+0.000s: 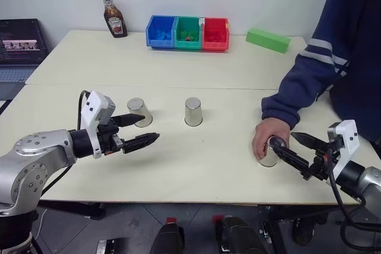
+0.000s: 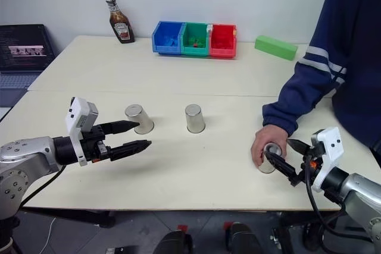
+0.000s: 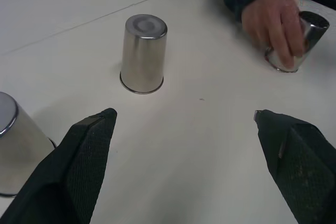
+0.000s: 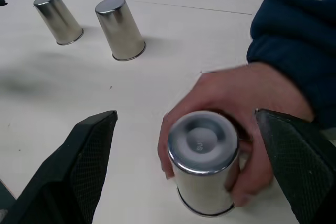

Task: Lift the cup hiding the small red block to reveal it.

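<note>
Cups of shiny silver metal stood inverted on the pale desk (image 1: 196, 165), and the one (image 1: 271, 154) under a person's hand (image 1: 266, 137) sat just ahead of the right tool (image 1: 292, 147), fingers apart, while the left tool (image 1: 143, 130), also apart, was near another (image 1: 139, 112).

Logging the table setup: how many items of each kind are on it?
Silver cups: 3
Storage bins: 3
Ketchup bottle: 1
Green block: 1
Total: 8
</note>
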